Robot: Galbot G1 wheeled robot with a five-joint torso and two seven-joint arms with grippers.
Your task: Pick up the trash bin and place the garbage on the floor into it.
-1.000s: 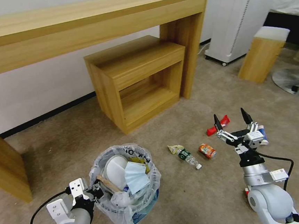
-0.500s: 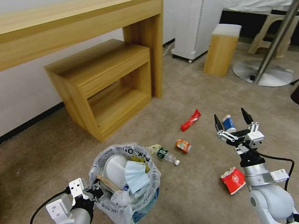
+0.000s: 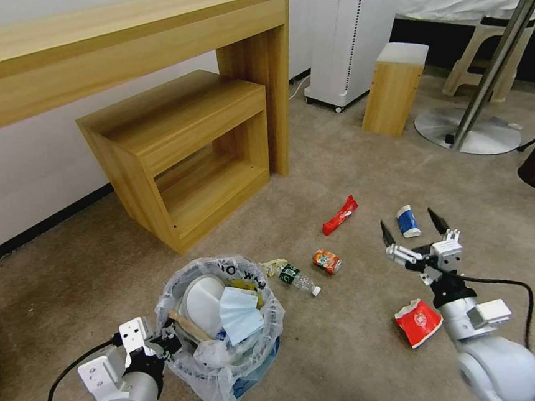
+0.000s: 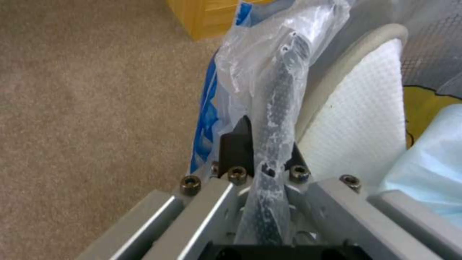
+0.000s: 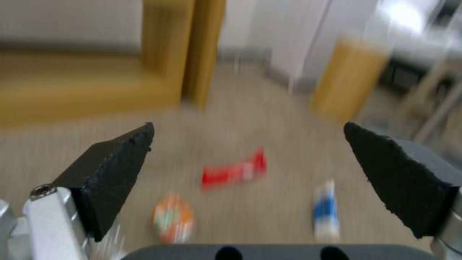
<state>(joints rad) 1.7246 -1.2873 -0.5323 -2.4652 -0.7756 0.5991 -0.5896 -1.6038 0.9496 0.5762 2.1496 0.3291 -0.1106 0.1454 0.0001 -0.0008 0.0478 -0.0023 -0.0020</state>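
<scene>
now your view swung right: red wrapper [image 3: 418, 322] on floor [image 3: 368, 354] near right gripper [image 3: 415, 231], fingers spread, lowered slightly. left gripper [image 3: 168, 345] pinching rim of trash bin [image 3: 221, 329], part-full; you've more litter to collect.

The beige carpet floor [image 3: 351, 156] carries scattered litter: a red stick wrapper [image 3: 340, 215] at twelve o'clock, a blue-white cup [image 3: 407, 221] at two, an orange crushed can [image 3: 326, 261] and plastic bottle [image 3: 297, 278] centrally, and a red packet [image 3: 418, 322] at five.
</scene>
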